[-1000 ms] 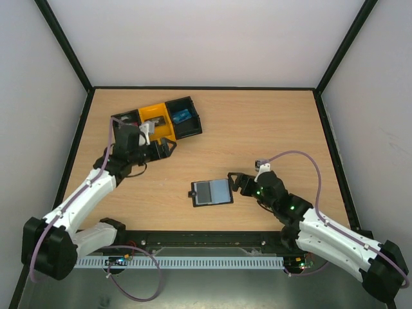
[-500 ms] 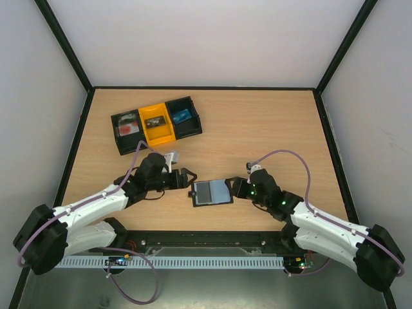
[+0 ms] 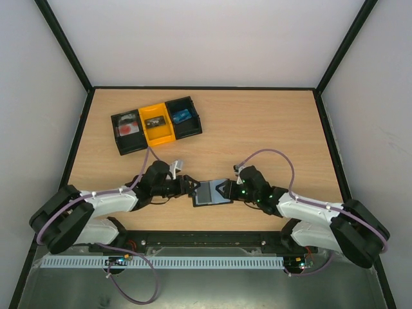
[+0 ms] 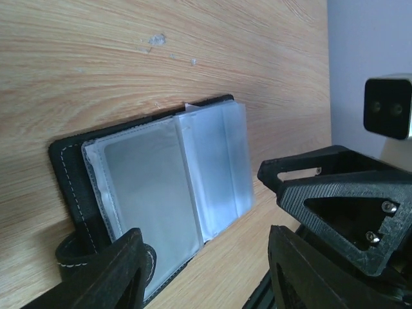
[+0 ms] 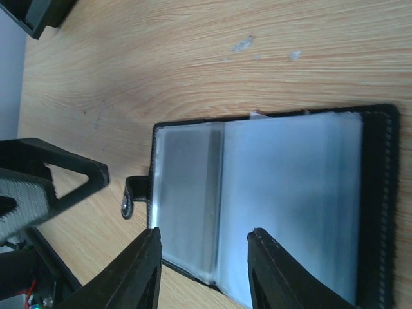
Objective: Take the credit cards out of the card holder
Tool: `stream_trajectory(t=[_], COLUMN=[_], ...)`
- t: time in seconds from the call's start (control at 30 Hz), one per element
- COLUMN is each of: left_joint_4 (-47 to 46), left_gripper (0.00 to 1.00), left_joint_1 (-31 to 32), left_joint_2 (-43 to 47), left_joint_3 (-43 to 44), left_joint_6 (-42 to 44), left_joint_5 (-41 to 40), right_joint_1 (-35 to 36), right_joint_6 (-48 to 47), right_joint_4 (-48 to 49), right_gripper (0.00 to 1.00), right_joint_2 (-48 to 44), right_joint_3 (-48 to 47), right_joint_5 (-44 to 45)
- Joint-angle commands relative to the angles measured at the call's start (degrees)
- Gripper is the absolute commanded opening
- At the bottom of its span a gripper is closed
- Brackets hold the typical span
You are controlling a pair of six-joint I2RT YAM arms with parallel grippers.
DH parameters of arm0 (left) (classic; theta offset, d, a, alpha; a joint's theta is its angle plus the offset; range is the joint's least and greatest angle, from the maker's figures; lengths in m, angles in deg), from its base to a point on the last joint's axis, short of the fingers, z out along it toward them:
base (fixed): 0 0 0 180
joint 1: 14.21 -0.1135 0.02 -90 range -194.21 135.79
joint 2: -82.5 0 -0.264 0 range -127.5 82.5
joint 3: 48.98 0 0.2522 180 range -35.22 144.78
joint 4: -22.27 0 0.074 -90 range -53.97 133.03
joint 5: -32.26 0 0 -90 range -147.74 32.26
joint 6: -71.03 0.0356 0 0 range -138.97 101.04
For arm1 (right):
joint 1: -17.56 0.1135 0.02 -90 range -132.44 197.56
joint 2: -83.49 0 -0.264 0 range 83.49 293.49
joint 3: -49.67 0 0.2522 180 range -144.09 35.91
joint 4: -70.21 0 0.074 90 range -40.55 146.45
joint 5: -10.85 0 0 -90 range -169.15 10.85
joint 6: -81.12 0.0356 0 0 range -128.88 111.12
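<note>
Straddling the small flat black folding card holder point(image 3: 211, 192) from both sides, I have my left pincer point(image 3: 190, 187) at its left edge and my right pincer point(image 3: 225, 188) at its right edge, low over the light wooden table point(image 3: 270, 129). The holder lies opened flat near the front middle of the table, its grey-blue pocket panels and clear sleeves facing up.

In my left wrist view the left pincer point(image 4: 206, 273) stands with its black fingers point(image 4: 116, 270) apart, and the holder's near edge and short black tab point(image 4: 74, 254) lie between and just under them. I cannot tell whether a tip touches the tab.

In my right wrist view the right pincer point(image 5: 203, 273) is likewise spread, its fingers point(image 5: 277, 277) hanging over the holder's near edge, with nothing clamped. Whether cards sit inside the sleeves I cannot tell.

A black-and-yellow three-compartment plastic tray point(image 3: 161, 137) rests well apart at the far left.
</note>
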Motion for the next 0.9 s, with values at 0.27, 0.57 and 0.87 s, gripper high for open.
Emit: stream_trajectory(t=[0.27, 0.57, 0.87], left_joint_4=[-11.4, -12.1, -6.0], left_gripper=[0.48, 0.50, 0.51], left_joint_1=[0.5, 1.1, 1.1], left_joint_2=[-6.8, -8.7, -8.0], left_joint_3=[-2.3, -1.9, -1.3], left_joint_6=[-4.9, -5.6, -3.0], left_joint_5=[4.7, 5.4, 4.3], right_joint_1=[1.1, 1.4, 1.4], right_joint_6=[0.5, 1.4, 1.3], right_joint_4=[7.9, 13.7, 15.1], right_gripper=[0.33, 0.29, 0.29], right_joint_2=[9.3, 15.0, 18.8], right_joint_3=[-4.2, -3.8, -3.9], right_joint_5=[-3.8, -7.3, -8.0])
